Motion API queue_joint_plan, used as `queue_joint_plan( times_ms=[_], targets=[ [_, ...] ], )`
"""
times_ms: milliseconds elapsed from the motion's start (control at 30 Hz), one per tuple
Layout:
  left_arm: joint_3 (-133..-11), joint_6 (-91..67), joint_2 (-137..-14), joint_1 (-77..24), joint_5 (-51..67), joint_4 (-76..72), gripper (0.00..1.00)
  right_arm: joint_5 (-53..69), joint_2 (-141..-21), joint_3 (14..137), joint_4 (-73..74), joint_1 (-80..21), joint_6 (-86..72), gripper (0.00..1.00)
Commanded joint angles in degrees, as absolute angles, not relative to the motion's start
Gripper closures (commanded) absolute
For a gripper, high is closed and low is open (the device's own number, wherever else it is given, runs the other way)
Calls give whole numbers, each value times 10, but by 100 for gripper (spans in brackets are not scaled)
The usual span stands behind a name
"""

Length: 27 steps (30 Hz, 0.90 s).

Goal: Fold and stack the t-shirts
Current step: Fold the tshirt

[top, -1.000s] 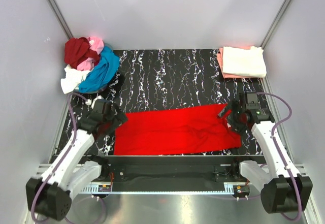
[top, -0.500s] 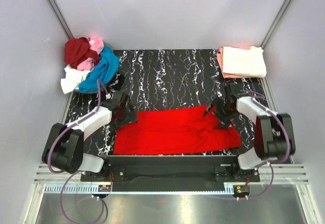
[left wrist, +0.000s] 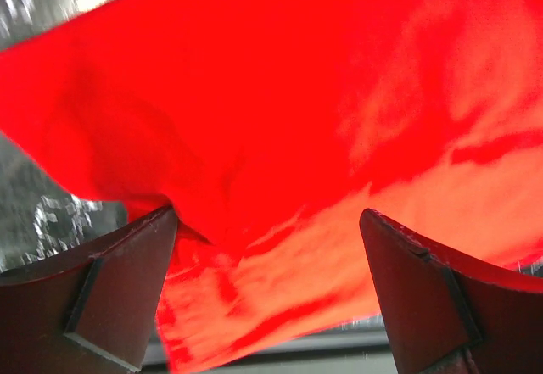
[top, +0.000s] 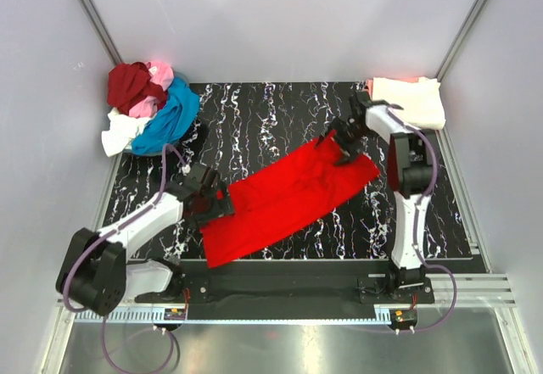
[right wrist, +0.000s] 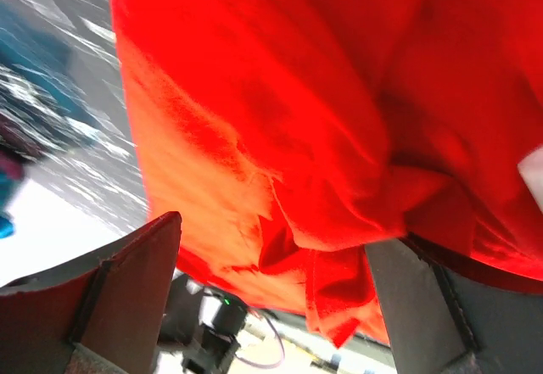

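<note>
A bright red t-shirt (top: 288, 192) lies stretched diagonally across the black marbled table (top: 254, 120), from near left to far right. My left gripper (top: 216, 204) is at its near-left end. In the left wrist view (left wrist: 271, 247) its jaws stand wide apart, with red cloth (left wrist: 280, 120) between and beyond them. My right gripper (top: 339, 141) is at the shirt's far-right end. In the right wrist view (right wrist: 271, 247) its jaws also stand apart, with bunched red cloth (right wrist: 339, 221) between them, raised off the table.
A loose pile sits at the back left: dark red (top: 127, 86), pink (top: 159, 75), blue (top: 170, 120) and white (top: 119, 132) shirts. A folded stack sits at the back right, cream (top: 407, 103) on salmon (top: 371, 107). Grey walls enclose the table.
My right arm has swung far back and left, taking the shirt's right end with it. The shirt has turned from lying along the front edge to a diagonal. My left gripper has barely moved.
</note>
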State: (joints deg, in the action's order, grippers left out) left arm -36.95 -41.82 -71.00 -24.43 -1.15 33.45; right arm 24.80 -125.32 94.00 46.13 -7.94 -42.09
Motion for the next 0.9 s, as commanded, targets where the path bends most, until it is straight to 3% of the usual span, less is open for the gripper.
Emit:
queue_joint_plan(
  times_ms=[0, 167, 200, 367, 500, 867],
  targets=[
    [-338, -453, -654, -258, 26, 343, 5, 206, -1397, 1125, 489, -119, -390, 5],
    [-287, -518, -608, -314, 45, 319, 6, 238, -1591, 1504, 598, -159, -381, 6],
    [-267, -529, -595, -323, 46, 316, 6, 253, -1630, 1532, 590, -166, -395, 6],
    [-208, -634, -551, -416, 49, 265, 7, 328, -1615, 1444, 398, -180, -452, 4],
    [-205, -747, -549, -559, 15, 218, 8, 344, -1649, 1497, 386, -196, -453, 2],
    [-345, -811, -815, -759, -20, 122, 8, 355, -1678, 1523, 312, -190, -455, 0]
  ],
)
